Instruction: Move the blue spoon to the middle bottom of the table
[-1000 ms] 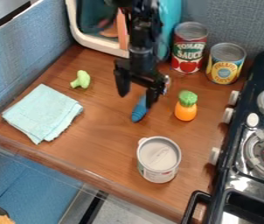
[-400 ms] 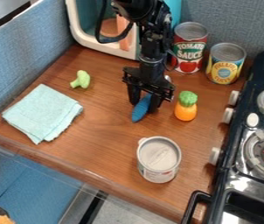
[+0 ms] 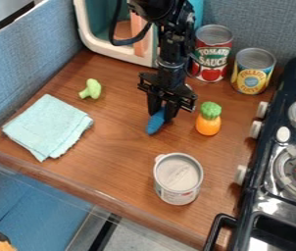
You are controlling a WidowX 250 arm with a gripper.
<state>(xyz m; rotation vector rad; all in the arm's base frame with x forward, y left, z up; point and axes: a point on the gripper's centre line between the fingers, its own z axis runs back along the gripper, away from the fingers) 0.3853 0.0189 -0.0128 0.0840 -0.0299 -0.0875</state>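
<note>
Black two-finger gripper (image 3: 161, 117): pointing down over the upper middle of the table, set astride the spoon so that it can be pinched from both sides.
Fingers (image 3: 170, 112): 2, drawn in close, 1 on each side of the spoon, with only its width between them; they look clamped on it.
Blue spoon with a tapered handle (image 3: 155, 123): between the fingers, rounded blue end sticking out toward the near edge, the other end mostly hidden behind the gripper. Whether it is clear of the wood, I cannot tell.
Brown wooden table (image 3: 114, 147): the goal is its middle bottom, probably the stretch between the 2 neighbours below, so the next move should be a carry toward the near edge.
Folded pale aqua cloth (image 3: 48, 126): flat at the left, well apart from the spoon.
White-and-grey metal can (image 3: 178, 179): upright, lower right; a low carry drifting right could knock it.
Orange toy with a green top (image 3: 208, 119): just beside the gripper, apparently untouched.
</note>
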